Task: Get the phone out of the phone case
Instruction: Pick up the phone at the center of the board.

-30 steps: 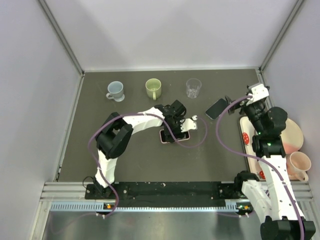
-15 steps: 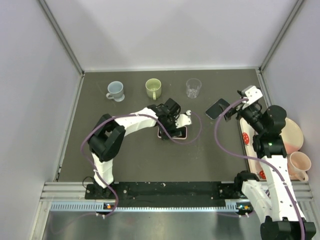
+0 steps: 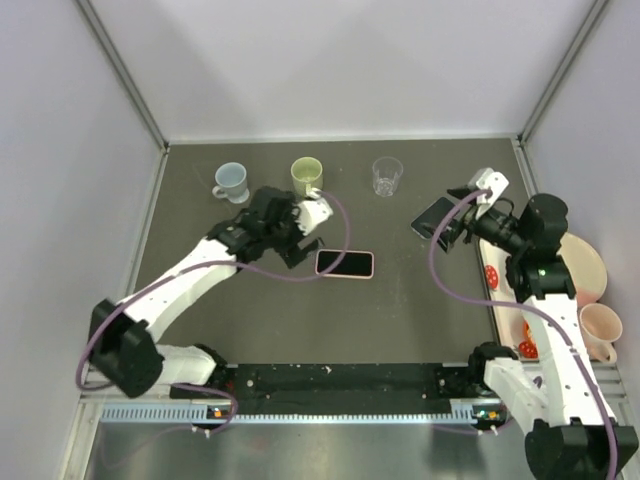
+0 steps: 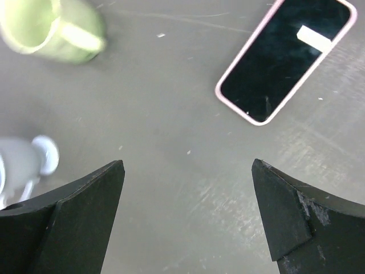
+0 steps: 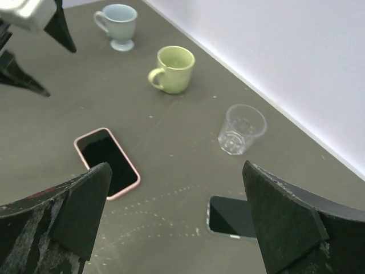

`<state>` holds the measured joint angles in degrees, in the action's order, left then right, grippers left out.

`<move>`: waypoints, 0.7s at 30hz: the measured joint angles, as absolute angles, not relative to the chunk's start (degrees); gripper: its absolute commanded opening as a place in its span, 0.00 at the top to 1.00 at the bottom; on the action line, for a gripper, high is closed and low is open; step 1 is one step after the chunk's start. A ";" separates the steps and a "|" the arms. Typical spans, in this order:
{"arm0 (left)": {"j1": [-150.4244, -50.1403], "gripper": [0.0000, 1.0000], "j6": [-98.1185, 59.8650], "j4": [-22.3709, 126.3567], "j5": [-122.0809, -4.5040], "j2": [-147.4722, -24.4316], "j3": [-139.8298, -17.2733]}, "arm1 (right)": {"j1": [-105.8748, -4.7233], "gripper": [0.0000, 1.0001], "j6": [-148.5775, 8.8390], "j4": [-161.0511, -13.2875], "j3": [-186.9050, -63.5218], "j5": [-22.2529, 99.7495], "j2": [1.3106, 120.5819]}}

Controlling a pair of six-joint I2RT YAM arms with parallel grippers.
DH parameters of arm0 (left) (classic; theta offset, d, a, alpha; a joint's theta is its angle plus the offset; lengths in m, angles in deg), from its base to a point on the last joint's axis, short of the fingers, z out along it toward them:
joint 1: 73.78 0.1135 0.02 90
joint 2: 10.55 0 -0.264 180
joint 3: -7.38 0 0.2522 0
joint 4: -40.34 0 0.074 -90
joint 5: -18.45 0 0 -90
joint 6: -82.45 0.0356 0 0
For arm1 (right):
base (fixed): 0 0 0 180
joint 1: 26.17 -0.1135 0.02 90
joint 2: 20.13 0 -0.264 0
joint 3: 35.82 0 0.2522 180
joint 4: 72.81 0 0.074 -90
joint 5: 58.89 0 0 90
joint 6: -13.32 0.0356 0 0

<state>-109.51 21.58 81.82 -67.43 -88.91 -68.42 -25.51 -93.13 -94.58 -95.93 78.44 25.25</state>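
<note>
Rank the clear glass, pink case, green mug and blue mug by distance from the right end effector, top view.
1. Clear glass, back right.
2. Pink case, table centre.
3. Green mug, back centre.
4. Blue mug, back left.

Nothing legible anywhere right now. The pink-cased phone [image 3: 345, 263] shows a dark screen with one pale blank patch. The red marks on the white tray [image 3: 489, 290] at the right edge of the table [image 3: 420, 320] are too small to read.
</note>
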 measured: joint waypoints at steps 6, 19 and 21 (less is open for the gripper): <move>-93.22 0.01 14.19 78.74 -63.08 -78.38 -64.58 | -35.19 0.01 -99.14 -103.72 -106.29 74.57 34.91; -74.60 0.01 5.29 77.82 -45.53 -77.11 -65.34 | -60.72 0.01 -117.06 -120.51 -116.32 50.11 62.06; -71.06 0.01 4.64 77.91 -42.15 -77.02 -65.34 | -63.49 0.01 -118.90 -122.45 -118.75 46.86 67.76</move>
